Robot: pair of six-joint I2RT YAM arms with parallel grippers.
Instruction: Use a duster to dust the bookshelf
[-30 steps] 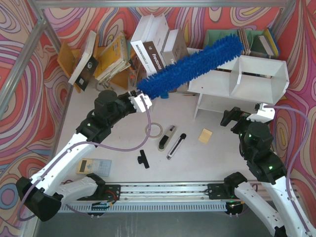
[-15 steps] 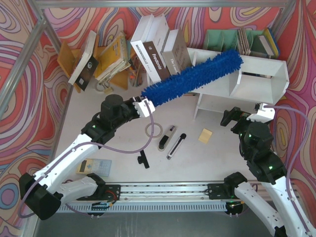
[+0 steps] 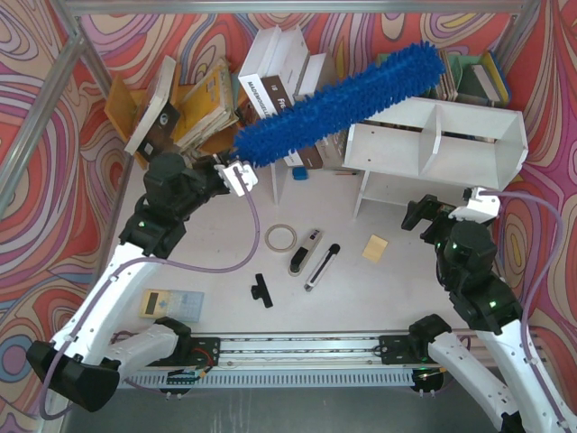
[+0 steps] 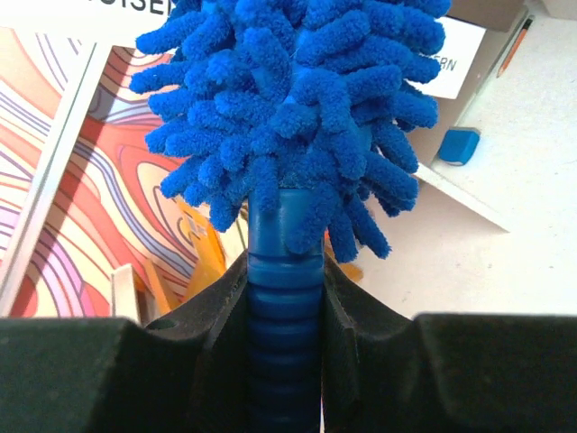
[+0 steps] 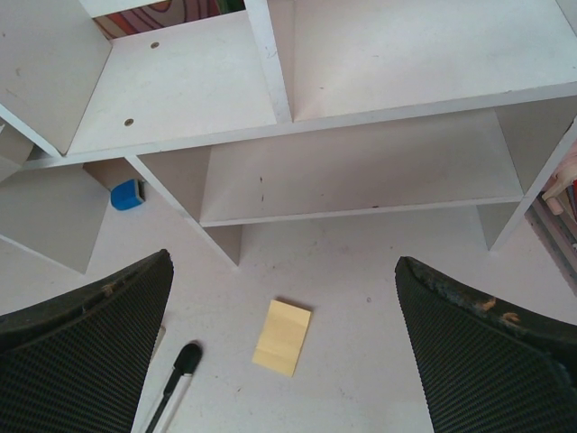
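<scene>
White table (image 3: 388, 289), swirl-patterned walls. Left arm reaches forward, left gripper (image 3: 236, 173) clamped on duster (image 3: 343, 95) handle, head slanting over bookshelf (image 3: 469, 149). Right arm bent, right gripper (image 3: 422, 215) spread wide, empty.

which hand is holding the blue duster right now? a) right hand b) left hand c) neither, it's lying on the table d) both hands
b: the left hand is shut on the ribbed handle of the duster, while the right hand is open and empty in front of the bookshelf.
</scene>
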